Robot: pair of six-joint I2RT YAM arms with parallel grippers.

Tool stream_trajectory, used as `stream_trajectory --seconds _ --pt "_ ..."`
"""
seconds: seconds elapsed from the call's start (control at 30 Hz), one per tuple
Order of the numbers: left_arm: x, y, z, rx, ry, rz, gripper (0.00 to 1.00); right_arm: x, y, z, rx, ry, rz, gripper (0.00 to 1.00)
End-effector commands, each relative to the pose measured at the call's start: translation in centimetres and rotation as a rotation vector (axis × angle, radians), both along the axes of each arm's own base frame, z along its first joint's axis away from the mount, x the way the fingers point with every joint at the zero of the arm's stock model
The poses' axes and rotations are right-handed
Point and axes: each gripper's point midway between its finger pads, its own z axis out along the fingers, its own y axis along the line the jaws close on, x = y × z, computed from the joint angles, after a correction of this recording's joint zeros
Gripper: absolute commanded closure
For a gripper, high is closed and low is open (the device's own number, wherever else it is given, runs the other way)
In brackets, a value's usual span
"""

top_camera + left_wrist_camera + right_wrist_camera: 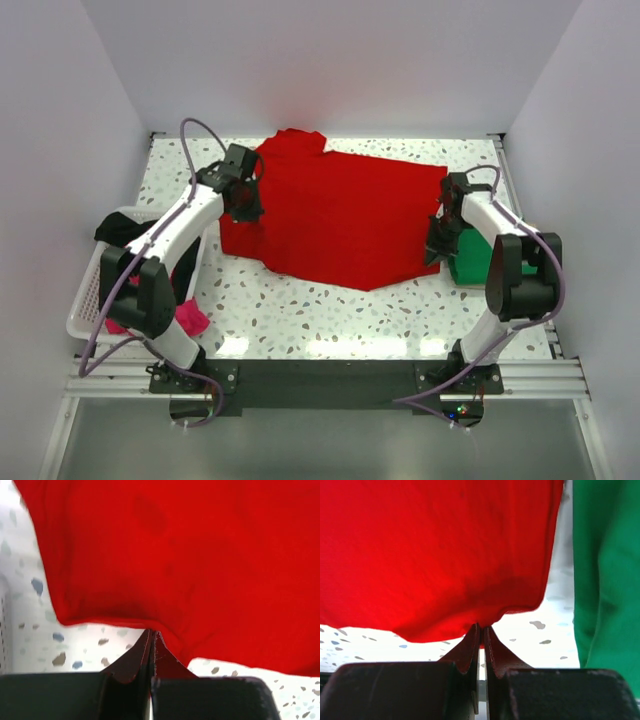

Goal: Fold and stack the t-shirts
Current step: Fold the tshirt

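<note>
A bright red soft cloth t-shirt (pixel 340 215) lies spread across the middle of the speckled white worktop (pixel 300 310), between the two arms. The left hand (pixel 151 637) is pinched fully closed on the shirt's near edge, close to its left corner. The right hand (pixel 482 632) is clamped the same way on its near edge, close to the right corner. A green cloth t-shirt (pixel 478 262) sits just beside the right hand. At the left, a white slotted plastic basket (pixel 85 300) holds a black cloth shirt (pixel 118 228), and a magenta pink shirt (pixel 192 318) shows at its near corner.
</note>
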Motion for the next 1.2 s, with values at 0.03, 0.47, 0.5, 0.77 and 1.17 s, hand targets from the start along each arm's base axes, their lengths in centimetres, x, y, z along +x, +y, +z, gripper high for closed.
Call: stream_trajectory --seconds 0.03,0.47,0.5,0.77,1.17 --pt "5.4 -1.0 2.4 0.029 -0.121 -0.065 1.0 2.5 0.4 1.0 0.031 -0.026 -0.025 1.0" --pt "14.2 -1.7 5.5 -0.009 -0.253 -0.112 1.0 8.0 -1.6 1.2 0.086 -0.08 -0.148 1.0" --pt "14.6 -1.4 5.6 -0.007 -0.258 -0.114 1.0 8.3 -1.7 1.3 0.091 -0.087 -0.161 1.0" --pt "17.7 -1.3 6.8 -0.033 -0.316 -0.133 1.0 10.6 -3.1 1.8 0.114 -0.127 -0.207 1.0" --pt "19.6 -0.5 6.4 -0.041 -0.337 -0.141 1.0 11.9 -4.1 1.5 0.112 -0.135 -0.228 1.0"
